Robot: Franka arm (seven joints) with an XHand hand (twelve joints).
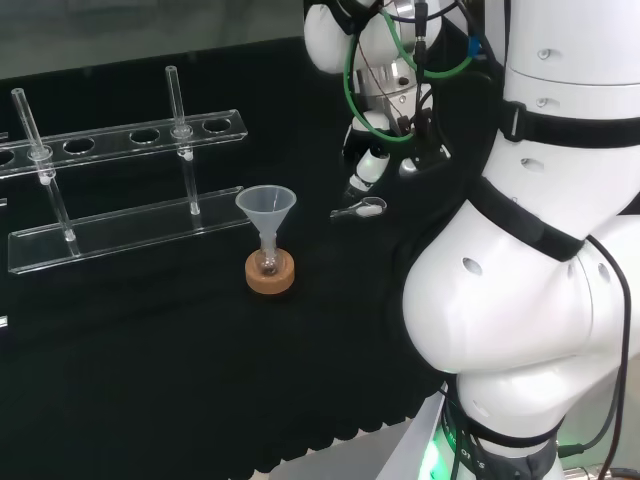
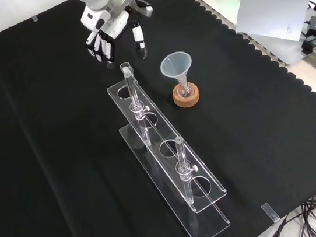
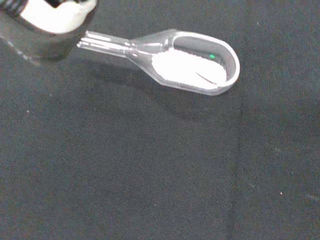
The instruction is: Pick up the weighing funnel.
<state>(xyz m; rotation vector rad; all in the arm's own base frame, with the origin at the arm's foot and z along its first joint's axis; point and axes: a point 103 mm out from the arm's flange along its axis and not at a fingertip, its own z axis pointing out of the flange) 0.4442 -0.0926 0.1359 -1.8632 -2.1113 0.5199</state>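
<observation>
The weighing funnel (image 1: 362, 208) lies on the black cloth, a small clear scoop with a short stem. The wrist view shows white powder in the weighing funnel's bowl (image 3: 187, 65). My hand (image 1: 372, 165) hangs just above it with fingers relaxed and pointing down, holding nothing. In the wrist view a white fingertip (image 3: 52, 17) sits close to the end of the stem; I cannot tell whether they touch. In the front view the hand (image 2: 111, 25) hovers over the cloth just beyond the rack's far end.
The big funnel (image 1: 265, 208) stands in a small flask on a cork ring (image 1: 271, 273), left of the weighing funnel in the head view. A clear test tube rack (image 1: 120, 235) with two tubes stands farther left. The arm's white links (image 1: 540, 250) rise at the right.
</observation>
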